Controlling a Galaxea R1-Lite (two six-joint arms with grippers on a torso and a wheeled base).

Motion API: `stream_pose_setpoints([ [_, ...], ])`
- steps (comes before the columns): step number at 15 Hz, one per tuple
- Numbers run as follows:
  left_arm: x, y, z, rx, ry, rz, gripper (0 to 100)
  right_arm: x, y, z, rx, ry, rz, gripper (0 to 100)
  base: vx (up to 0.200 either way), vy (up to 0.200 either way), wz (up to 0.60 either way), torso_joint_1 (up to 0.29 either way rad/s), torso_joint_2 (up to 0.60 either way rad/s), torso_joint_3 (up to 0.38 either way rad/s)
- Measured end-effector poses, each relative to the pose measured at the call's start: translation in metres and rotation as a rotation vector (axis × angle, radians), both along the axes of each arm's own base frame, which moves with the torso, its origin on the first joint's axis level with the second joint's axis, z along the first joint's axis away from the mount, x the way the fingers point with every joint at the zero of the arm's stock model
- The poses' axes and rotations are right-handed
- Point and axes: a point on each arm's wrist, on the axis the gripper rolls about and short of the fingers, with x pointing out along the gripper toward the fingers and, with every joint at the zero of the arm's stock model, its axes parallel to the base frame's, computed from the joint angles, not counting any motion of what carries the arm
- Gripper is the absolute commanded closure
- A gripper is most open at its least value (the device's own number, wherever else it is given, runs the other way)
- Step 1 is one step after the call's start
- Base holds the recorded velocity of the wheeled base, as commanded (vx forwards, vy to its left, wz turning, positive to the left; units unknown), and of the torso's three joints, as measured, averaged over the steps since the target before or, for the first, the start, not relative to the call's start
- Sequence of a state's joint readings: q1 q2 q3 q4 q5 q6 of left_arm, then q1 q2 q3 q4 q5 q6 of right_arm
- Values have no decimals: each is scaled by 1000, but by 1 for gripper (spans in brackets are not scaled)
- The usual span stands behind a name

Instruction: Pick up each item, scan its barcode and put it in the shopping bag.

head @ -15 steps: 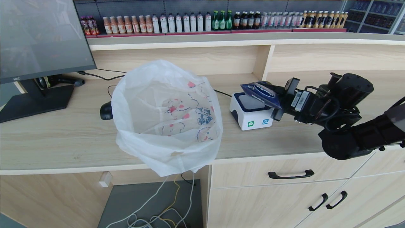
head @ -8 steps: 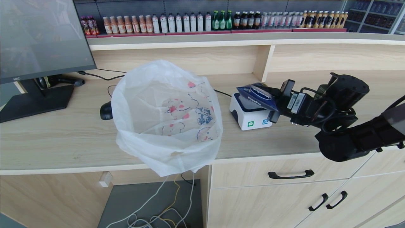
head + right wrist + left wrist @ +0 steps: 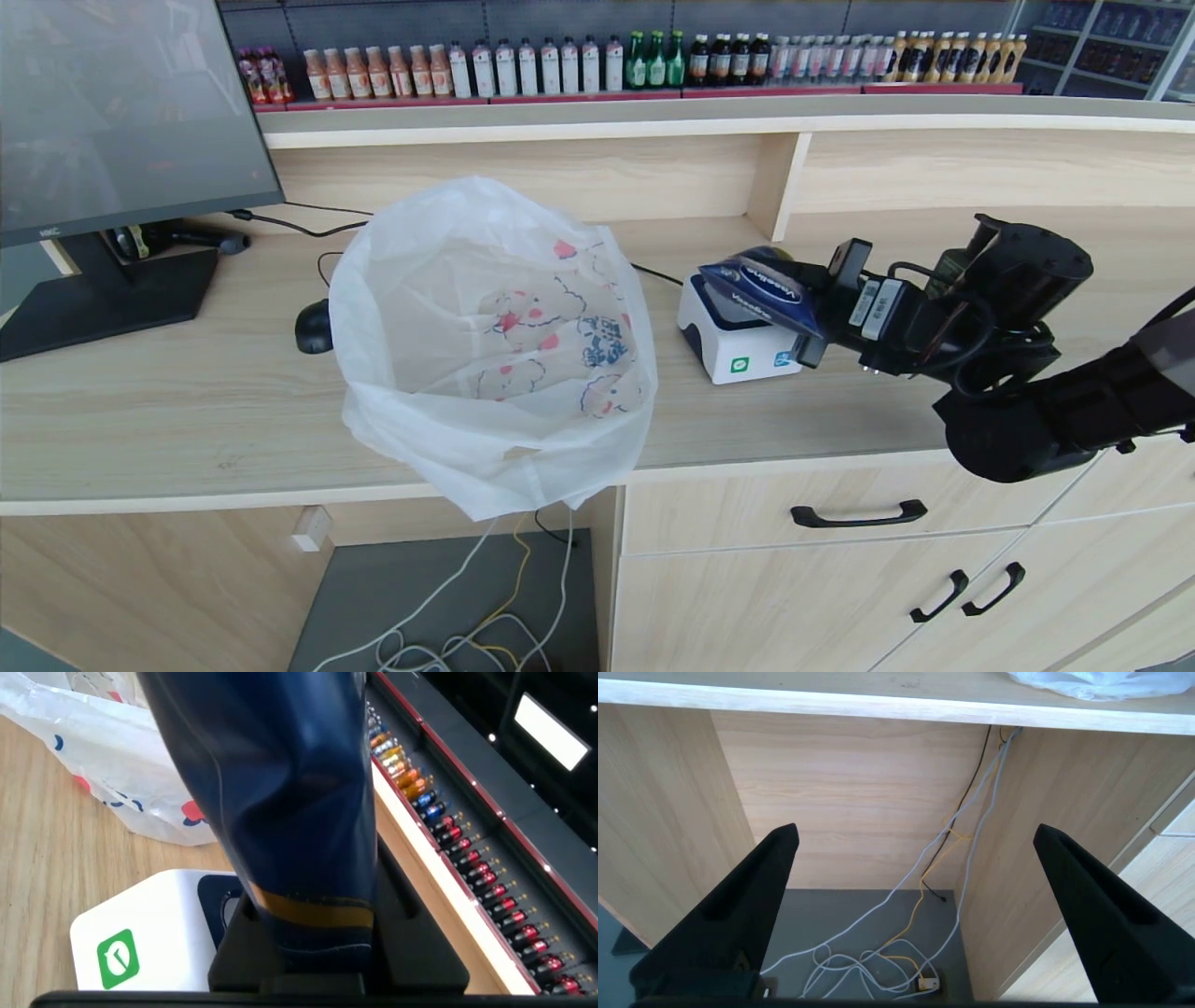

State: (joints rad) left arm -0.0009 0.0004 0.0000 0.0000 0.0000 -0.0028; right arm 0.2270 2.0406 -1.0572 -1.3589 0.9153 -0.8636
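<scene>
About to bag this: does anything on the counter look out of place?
The shopping bag sags over the counter's front edge, so it might slip. The blue packet sits tilted in the right claw above the scanner; nothing spilled.

We are gripping a dark blue packet (image 3: 761, 289) in our right gripper (image 3: 822, 303), holding it tilted just above the white scanner box (image 3: 738, 353) on the wooden counter (image 3: 187, 401). The white shopping bag (image 3: 485, 345) is standing open just beside the scanner, sagging over the counter's front edge, with a black mouse (image 3: 313, 327) lying just beside it on our left
</scene>
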Motion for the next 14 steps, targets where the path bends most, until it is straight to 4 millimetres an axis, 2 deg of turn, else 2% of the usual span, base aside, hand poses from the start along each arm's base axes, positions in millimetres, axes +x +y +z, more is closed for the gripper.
stream_pose_setpoints([
  [9, 0, 0, 0, 0, 0, 0, 0, 0, 0, 5, 22, 16, 3, 100, 0, 0, 0, 0, 0, 0],
  [12, 0, 0, 0, 0, 0, 0, 0, -9, -2, 15, 76, 76, 1, 100, 0, 0, 0, 0, 0, 0],
  [14, 0, 0, 0, 0, 0, 1, 0, -23, -5, 21, 133, 130, -34, 100, 0, 0, 0, 0, 0, 0],
])
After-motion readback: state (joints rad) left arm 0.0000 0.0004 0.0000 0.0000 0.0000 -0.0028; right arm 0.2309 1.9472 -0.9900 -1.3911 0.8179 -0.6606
